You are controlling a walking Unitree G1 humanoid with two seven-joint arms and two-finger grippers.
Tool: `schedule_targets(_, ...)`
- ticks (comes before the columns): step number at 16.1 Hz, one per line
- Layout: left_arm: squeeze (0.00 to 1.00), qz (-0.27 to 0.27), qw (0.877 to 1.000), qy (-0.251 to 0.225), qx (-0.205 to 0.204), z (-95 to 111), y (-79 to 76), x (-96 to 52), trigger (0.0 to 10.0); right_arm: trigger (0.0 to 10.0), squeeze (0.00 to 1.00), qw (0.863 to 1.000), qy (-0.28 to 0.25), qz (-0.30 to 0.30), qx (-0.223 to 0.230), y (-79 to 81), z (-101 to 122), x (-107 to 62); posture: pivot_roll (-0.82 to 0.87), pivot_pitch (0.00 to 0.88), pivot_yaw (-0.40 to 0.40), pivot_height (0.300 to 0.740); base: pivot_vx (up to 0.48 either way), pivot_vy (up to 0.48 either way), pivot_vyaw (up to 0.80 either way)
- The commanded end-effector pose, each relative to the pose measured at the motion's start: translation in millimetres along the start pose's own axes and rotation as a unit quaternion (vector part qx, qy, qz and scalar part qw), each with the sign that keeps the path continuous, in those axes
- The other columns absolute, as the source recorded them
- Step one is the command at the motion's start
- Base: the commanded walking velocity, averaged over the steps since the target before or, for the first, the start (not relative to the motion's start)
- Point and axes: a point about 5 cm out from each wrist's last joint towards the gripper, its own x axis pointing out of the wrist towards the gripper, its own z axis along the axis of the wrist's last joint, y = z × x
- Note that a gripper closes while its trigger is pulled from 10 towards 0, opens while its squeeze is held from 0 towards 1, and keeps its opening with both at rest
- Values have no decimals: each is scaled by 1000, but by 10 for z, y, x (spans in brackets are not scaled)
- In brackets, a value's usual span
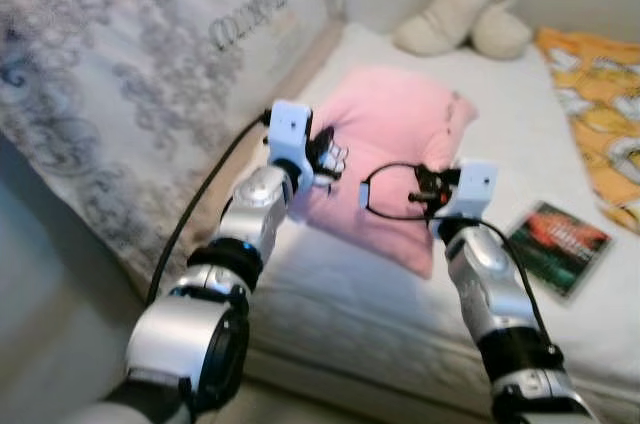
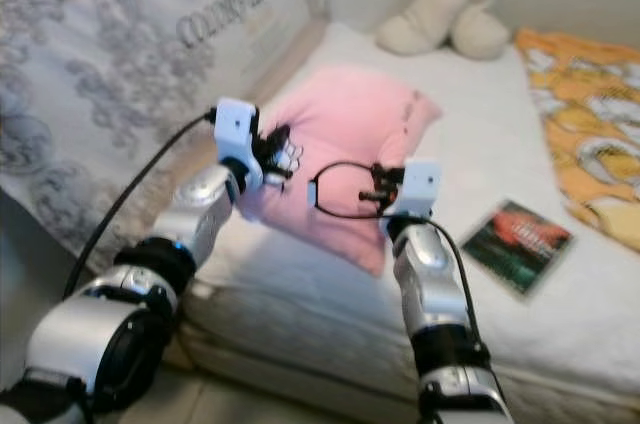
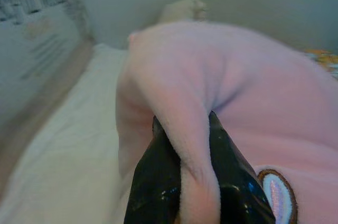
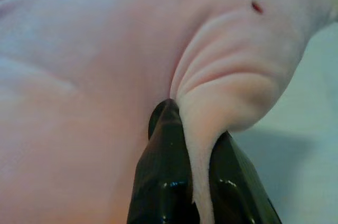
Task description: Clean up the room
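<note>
A pink fleece pillow (image 1: 395,134) is held up above the white bed by both my grippers. My left gripper (image 1: 328,156) is shut on the pillow's left edge; in the left wrist view a fold of pink fleece (image 3: 190,145) is pinched between the black fingers (image 3: 156,192). My right gripper (image 1: 428,189) is shut on the pillow's near right edge, and the right wrist view has a pink fold (image 4: 203,145) squeezed between its fingers (image 4: 161,182).
A large grey patterned cloth is draped over the backrest at the left. A beige plush toy (image 1: 465,9) sits at the bed's head. A dark book (image 1: 558,244) lies on the white sheet (image 1: 500,104) to the right, beside an orange printed cloth (image 1: 600,114).
</note>
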Motion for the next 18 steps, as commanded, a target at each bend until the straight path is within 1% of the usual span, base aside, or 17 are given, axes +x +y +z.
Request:
schedule_targets(1,0,20,1000,-13,-3,84,113,-8,10000,10000,0,1000,-10,5,-11,23,51,10,24,0,33,740,442,0,0)
schedule_targets(5,0,15,1000,-8,0,96,110,4,10000,10000,0,1000,-10,5,-10,26,41,-4,21,0,36,740,308,368,0)
schedule_targets(6,0,-4,1000,-14,8,128,72,18,10000,10000,0,1000,-10,5,-10,27,35,-15,16,0,38,740,296,379,0)
schedule_targets(7,0,-13,1000,-18,14,151,48,29,10000,10000,0,1000,-10,5,-10,24,29,-27,12,0,40,740,300,375,0)
schedule_targets(9,0,-16,1000,-18,19,165,24,44,10000,10000,0,1000,-9,3,-11,17,20,-45,5,0,41,740,298,377,0)
schedule_targets(12,0,-19,1000,-13,4,161,-43,77,10000,10000,0,1000,-5,-3,-14,-12,-9,-86,-5,0,43,740,308,367,0)
schedule_targets(14,0,-27,1000,-16,5,169,-108,99,10000,10000,0,1000,-3,-7,-16,-37,-6,-92,-9,0,45,740,326,353,0)
schedule_targets(17,0,-34,999,-22,11,179,-157,111,10000,10000,0,1000,-5,-11,-19,-55,9,-105,-16,0,49,740,0,0,0)
schedule_targets(18,0,-30,999,-21,10,169,-154,109,10000,10000,0,1000,-5,-12,-19,-57,9,-108,-18,0,50,740,356,-315,0)
